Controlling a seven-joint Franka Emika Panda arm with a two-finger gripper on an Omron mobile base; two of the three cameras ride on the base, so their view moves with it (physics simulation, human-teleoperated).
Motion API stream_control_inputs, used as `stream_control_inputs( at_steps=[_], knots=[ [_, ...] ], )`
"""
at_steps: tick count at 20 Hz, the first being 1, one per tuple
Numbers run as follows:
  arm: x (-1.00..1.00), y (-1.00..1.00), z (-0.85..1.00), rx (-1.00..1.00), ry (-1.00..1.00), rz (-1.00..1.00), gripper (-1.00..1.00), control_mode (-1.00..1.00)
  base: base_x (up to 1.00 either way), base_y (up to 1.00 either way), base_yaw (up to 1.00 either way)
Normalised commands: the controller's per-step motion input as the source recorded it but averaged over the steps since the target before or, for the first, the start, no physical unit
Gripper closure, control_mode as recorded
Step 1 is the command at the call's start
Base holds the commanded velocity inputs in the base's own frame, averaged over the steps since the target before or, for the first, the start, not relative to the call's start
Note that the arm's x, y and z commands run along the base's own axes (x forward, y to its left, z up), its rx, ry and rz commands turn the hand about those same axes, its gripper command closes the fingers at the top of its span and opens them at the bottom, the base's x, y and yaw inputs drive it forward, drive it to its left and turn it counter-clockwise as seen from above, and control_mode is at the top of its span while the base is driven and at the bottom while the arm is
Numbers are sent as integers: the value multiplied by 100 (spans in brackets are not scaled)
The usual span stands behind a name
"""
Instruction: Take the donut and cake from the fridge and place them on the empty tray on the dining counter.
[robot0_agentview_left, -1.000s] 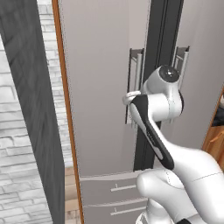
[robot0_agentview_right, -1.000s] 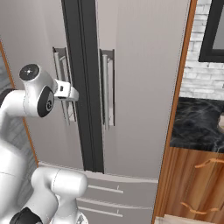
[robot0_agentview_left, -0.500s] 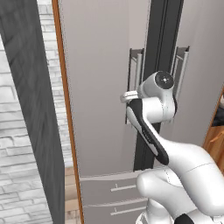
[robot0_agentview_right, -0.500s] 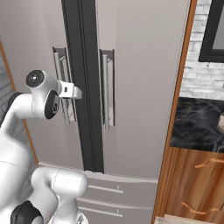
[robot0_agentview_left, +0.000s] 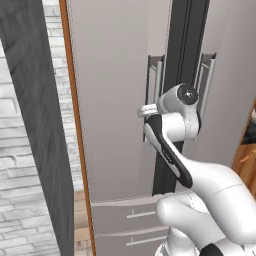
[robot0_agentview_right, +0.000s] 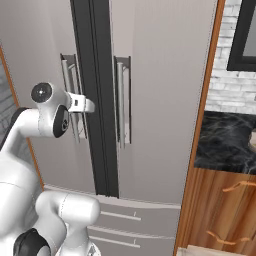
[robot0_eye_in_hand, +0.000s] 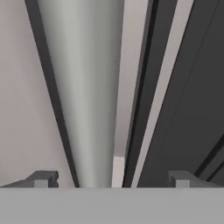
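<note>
Step judged: the opening of the fridge (robot0_agentview_right: 165, 100) was being prepared; both doors were closed, so nothing could be taken out yet.
Gripper: the gripper (robot0_eye_in_hand: 109, 177) was set at the left door handle (robot0_agentview_left: 158, 82), and in the hand view the silver bar was seen between the two finger tips.
Fingers: the fingers (robot0_eye_in_hand: 43, 178) were spread apart, one at 8 o'clock and one at 4 o'clock of the bar, and nothing was grasped yet.
Reason of the pose: the wrist was held level with the handle, probably so that the bar could be clamped and the door pulled.
Containers: the fridge was shut, its contents hidden; the donut and cake were presumably inside.
Lower drawers (robot0_agentview_right: 125, 222): closed as well.
</note>
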Motion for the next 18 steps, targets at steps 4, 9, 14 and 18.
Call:
stream_control_inputs(
  at_steps=[4,9,14,18],
  knots=[
    [13,47,0,0,0,0,100,-100,0,0,0],
    [-10,75,0,0,0,1,100,-100,0,0,0],
    [-38,70,7,0,0,0,100,-100,0,0,0],
    [-69,68,16,0,0,0,100,-100,0,0,0]
  ],
)
